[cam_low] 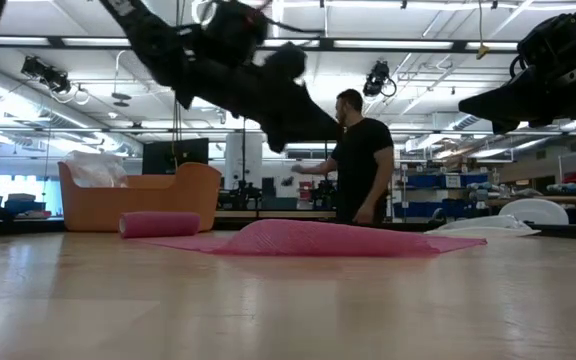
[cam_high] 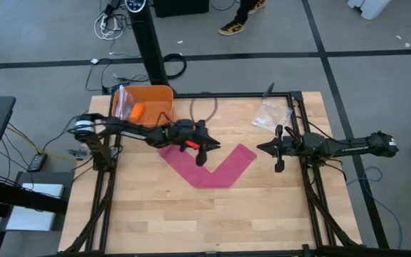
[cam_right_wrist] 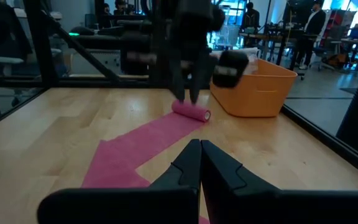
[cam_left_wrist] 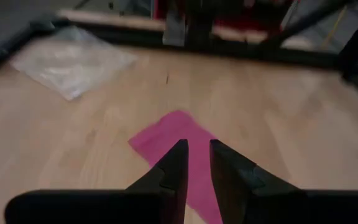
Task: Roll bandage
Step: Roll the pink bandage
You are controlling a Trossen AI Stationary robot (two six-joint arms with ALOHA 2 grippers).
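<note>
The bandage [cam_high: 209, 171] is a magenta-pink strip lying in a V on the wooden table. One end is wound into a small roll [cam_right_wrist: 191, 112], which rests on its side. The rest lies flat, with a low hump [cam_low: 308, 238]. My left gripper [cam_high: 216, 148] hangs open above the strip, clear of it and with nothing between its fingers [cam_left_wrist: 178, 163]. In the right wrist view it stands over the roll. My right gripper [cam_high: 261, 148] waits shut and level at the table's right, pointing toward the strip's flat end [cam_high: 242, 155].
An orange bin [cam_high: 147, 104] stands at the far left of the table. A clear plastic bag [cam_high: 271, 114] lies at the far right. Black frame rails [cam_high: 295, 107] edge the table. A person [cam_low: 360, 160] stands in the room beyond the table.
</note>
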